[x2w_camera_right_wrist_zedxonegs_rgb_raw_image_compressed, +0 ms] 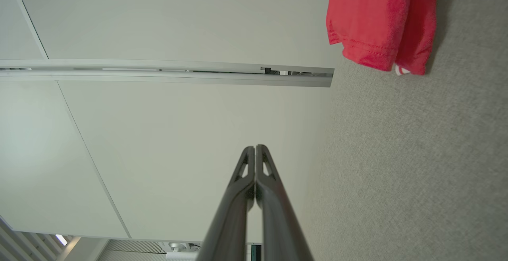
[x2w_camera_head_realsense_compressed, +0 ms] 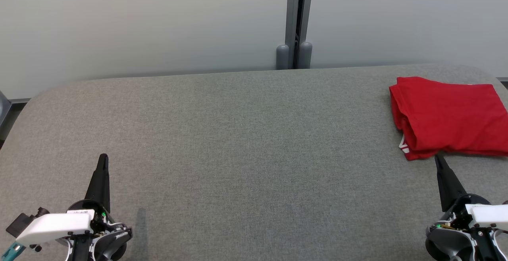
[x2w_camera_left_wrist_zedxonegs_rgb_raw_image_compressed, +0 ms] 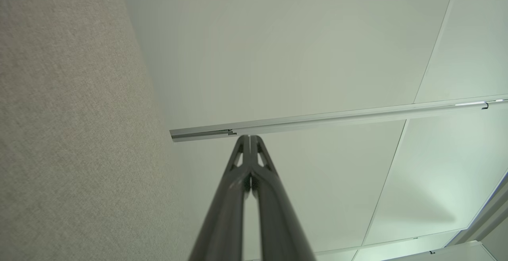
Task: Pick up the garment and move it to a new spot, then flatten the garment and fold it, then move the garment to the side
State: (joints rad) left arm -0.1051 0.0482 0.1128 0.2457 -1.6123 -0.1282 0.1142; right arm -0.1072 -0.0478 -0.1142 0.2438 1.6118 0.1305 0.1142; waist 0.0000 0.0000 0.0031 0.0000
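Grey table (x2w_camera_head_realsense_compressed: pixel 238 134): folded red garment (x2w_camera_head_realsense_compressed: pixel 448 118) at far right edge.

Premises: office-type test bay; pale partition panels (x2w_camera_head_realsense_compressed: pixel 139 23) with aluminium joint post (x2w_camera_head_realsense_compressed: pixel 295 19) stand ahead of the grippers, behind grey fabric-topped table (x2w_camera_head_realsense_compressed: pixel 238 134)

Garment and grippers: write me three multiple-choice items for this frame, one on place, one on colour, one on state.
1. Where on the table does the garment lie?
A. far right
B. centre
C. near left

2. What colour is the garment?
A. blue
B. red
C. grey

3. How do the left gripper and right gripper stand?
A. both open
B. both shut, empty
C. right shut on the garment

Key:
1 A, it lies at the head view's right edge.
2 B, the cloth is plainly red.
3 B, each wrist view shows the tips meeting with nothing between them.
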